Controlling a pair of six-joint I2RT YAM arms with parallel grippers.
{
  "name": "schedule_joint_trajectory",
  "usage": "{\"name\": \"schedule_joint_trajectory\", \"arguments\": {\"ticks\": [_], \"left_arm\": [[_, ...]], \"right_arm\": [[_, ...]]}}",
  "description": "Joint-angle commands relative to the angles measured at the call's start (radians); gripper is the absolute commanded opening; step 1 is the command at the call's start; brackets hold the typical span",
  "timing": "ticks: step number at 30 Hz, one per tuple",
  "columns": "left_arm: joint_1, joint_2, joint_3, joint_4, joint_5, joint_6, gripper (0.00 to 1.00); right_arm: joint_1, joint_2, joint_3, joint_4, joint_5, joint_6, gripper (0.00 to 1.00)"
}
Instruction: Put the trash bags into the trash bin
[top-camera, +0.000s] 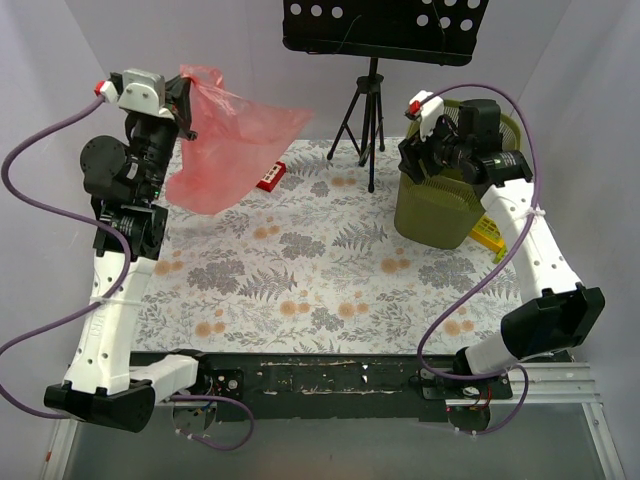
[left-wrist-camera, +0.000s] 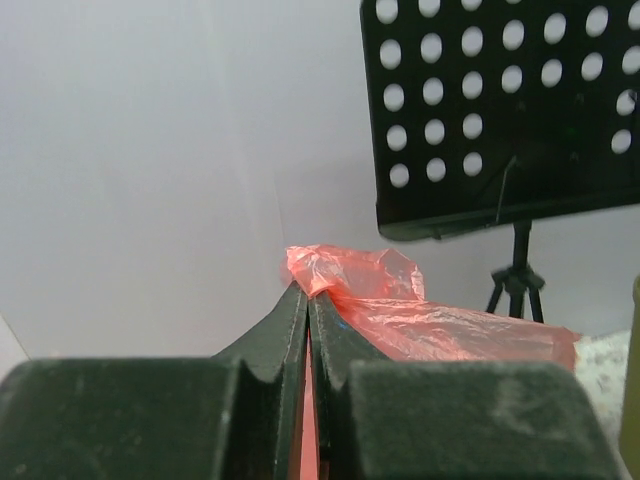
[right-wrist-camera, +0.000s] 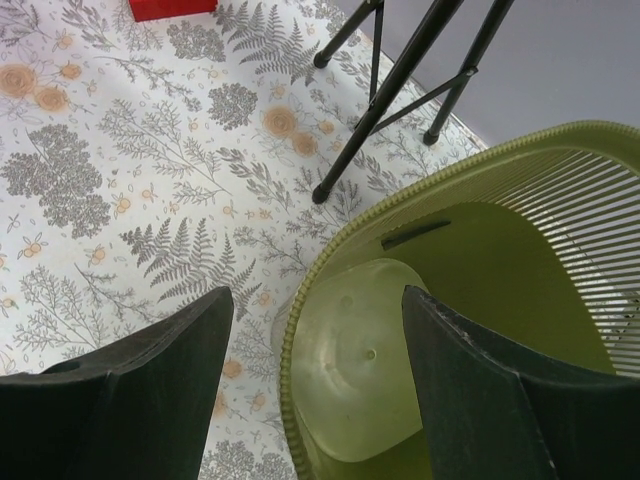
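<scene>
A thin red translucent trash bag (top-camera: 228, 140) hangs in the air at the far left, pinched at its top by my left gripper (top-camera: 186, 98), which is shut on it. In the left wrist view the bag (left-wrist-camera: 440, 325) bunches out past the closed fingertips (left-wrist-camera: 308, 290). The olive-green trash bin (top-camera: 445, 205) stands at the right. My right gripper (top-camera: 428, 148) is open and empty, hovering over the bin's near-left rim; in the right wrist view its fingers (right-wrist-camera: 170, 360) straddle the rim (right-wrist-camera: 300, 330), and the bin's inside looks empty.
A small red box (top-camera: 271, 176) lies on the floral cloth behind the bag; it also shows in the right wrist view (right-wrist-camera: 170, 8). A black music stand (top-camera: 370, 110) on a tripod stands at the back centre. A yellow object (top-camera: 488, 236) lies beside the bin.
</scene>
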Motion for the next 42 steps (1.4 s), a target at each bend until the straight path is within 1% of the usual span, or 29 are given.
{"name": "schedule_joint_trajectory", "arguments": {"ticks": [1,4,7,15,19,20,21,24,28,30,33,35,37,40,42], "left_arm": [[0.002,0.031,0.118,0.029,-0.017,0.043,0.00],[0.002,0.058,0.173,0.038,-0.018,0.053,0.00],[0.002,0.080,0.216,0.049,-0.011,0.064,0.00],[0.002,0.111,0.279,0.073,-0.009,0.070,0.00],[0.002,0.117,0.275,0.084,-0.003,0.067,0.00],[0.002,0.118,0.276,0.086,0.001,0.066,0.00],[0.002,0.120,0.276,0.087,0.001,0.066,0.00],[0.002,0.123,0.282,0.092,0.005,0.070,0.00],[0.002,0.131,0.289,0.090,0.001,0.076,0.00],[0.003,0.132,0.289,0.090,0.005,0.078,0.00],[0.002,0.143,0.304,0.086,0.008,0.078,0.00],[0.002,0.148,0.319,0.086,0.009,0.079,0.00],[0.002,0.157,0.333,0.092,0.002,0.079,0.00],[0.002,0.169,0.368,0.095,-0.005,0.076,0.00],[0.003,0.184,0.405,0.090,-0.009,0.075,0.00]], "right_arm": [[0.001,0.043,0.077,0.026,-0.016,0.012,0.77],[0.002,0.077,0.120,0.026,-0.016,0.012,0.77],[0.008,0.071,0.115,0.026,-0.016,0.012,0.77],[0.041,0.002,0.022,0.026,-0.016,0.012,0.77],[0.039,-0.038,-0.079,0.026,-0.016,0.012,0.77],[0.041,-0.052,-0.096,-0.589,0.051,-0.032,0.79],[0.039,-0.061,-0.105,-0.598,0.053,-0.021,0.02],[0.039,-0.099,-0.104,-0.572,0.063,-0.008,0.01],[0.039,-0.171,-0.061,-0.514,0.007,-0.015,0.01],[0.039,-0.197,-0.041,-0.471,0.020,0.011,0.01],[0.041,-0.202,0.040,-0.467,-0.067,-0.006,0.01],[0.057,-0.208,0.054,-0.453,-0.129,-0.001,0.01],[0.111,-0.216,0.030,-0.441,-0.167,-0.021,0.01],[0.220,-0.224,-0.024,-0.393,-0.157,-0.055,0.01],[0.301,-0.196,0.002,-0.385,-0.140,-0.095,0.01]]}}
